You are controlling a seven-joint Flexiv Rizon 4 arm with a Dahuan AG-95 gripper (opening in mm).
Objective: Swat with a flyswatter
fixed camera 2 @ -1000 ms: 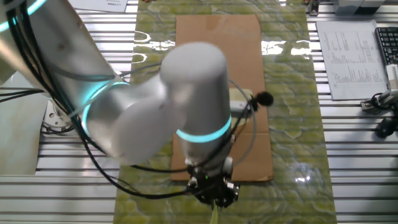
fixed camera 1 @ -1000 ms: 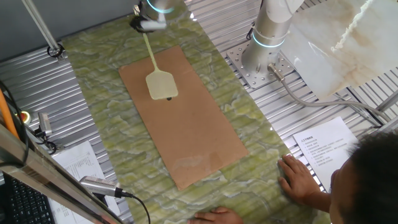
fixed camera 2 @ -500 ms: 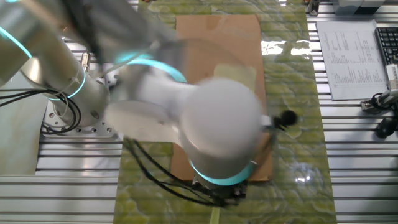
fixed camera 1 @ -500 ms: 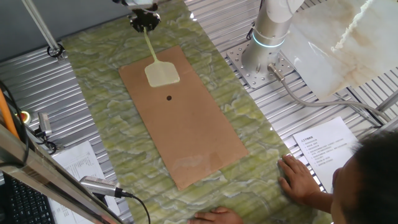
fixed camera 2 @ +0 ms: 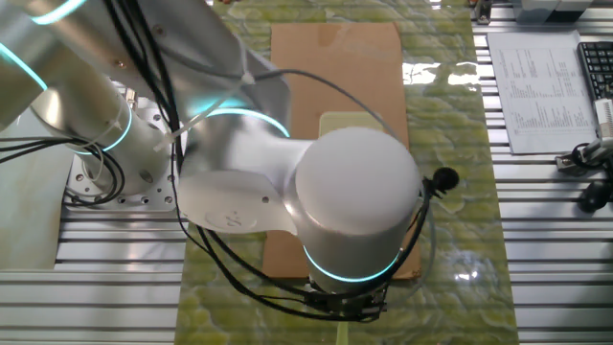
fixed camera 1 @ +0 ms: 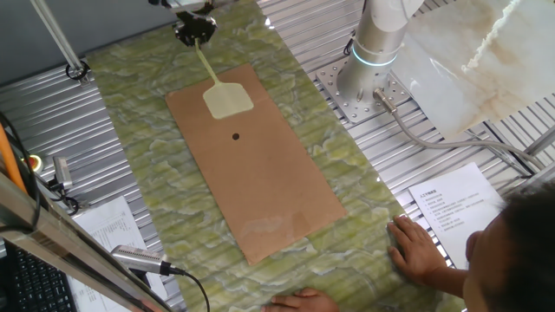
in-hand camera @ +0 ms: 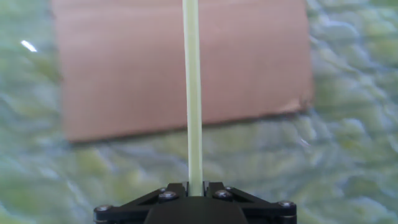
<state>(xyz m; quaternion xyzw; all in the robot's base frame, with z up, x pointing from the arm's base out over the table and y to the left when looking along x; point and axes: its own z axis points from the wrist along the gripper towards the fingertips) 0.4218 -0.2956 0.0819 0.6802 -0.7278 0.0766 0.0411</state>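
The pale yellow-green flyswatter hangs raised over the far end of the brown board, its mesh head tilted above the board and short of a small dark spot. Its thin handle runs straight up the hand view over the board. My gripper is shut on the handle's end at the top of one fixed view, and its jaws clamp the handle. In the other fixed view the arm hides the gripper and most of the swatter; only the head's far edge and a bit of the handle show.
A green marbled mat lies under the board. A person's hands rest at the mat's near edge. Papers, a robot base, a keyboard and cables surround the mat on the metal table.
The swatter head lay over the dark spot a second ago; it has since lifted and swung back toward the board's far end, uncovering the spot. The arm swung over in the other fixed view.
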